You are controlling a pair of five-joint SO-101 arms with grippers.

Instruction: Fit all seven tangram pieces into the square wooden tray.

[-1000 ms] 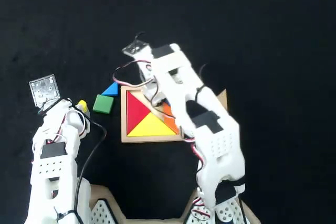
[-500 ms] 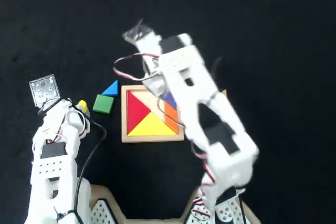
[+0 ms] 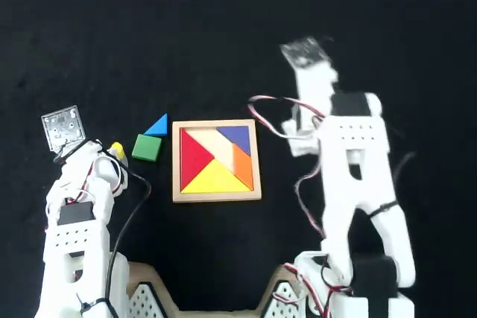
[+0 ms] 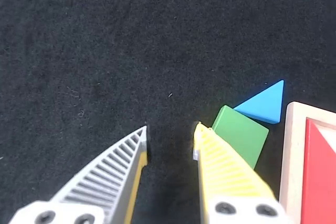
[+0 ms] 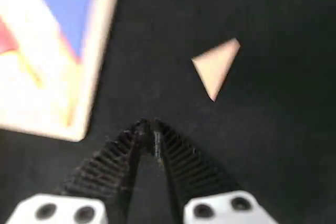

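Observation:
The square wooden tray point(image 3: 177, 161) holds a red triangle point(image 3: 194, 158), a yellow triangle point(image 3: 215, 179), an orange piece point(image 3: 242, 163), a blue piece point(image 3: 237, 138) and a pale patch between them. Left of the tray lie a green square point(image 3: 146, 147) and a small blue triangle point(image 3: 157, 126). My left gripper point(image 4: 171, 129) hangs open just short of the green square point(image 4: 241, 135), its yellow finger point(image 3: 117, 150) beside it. My right arm point(image 3: 350, 147) stands right of the tray. The right gripper point(image 5: 149, 125) is shut and empty above the cloth, near a tan triangle point(image 5: 216, 67).
Black cloth point(image 3: 387, 42) covers the whole table. The arms' bases sit at the near edge. The tray's corner point(image 5: 102, 3) shows beside the right gripper, and its rim point(image 4: 291, 156) lies past the green square.
The right arm has swung from over the tray out to the right, uncovering the tray with the blue piece in it. The left arm has not moved.

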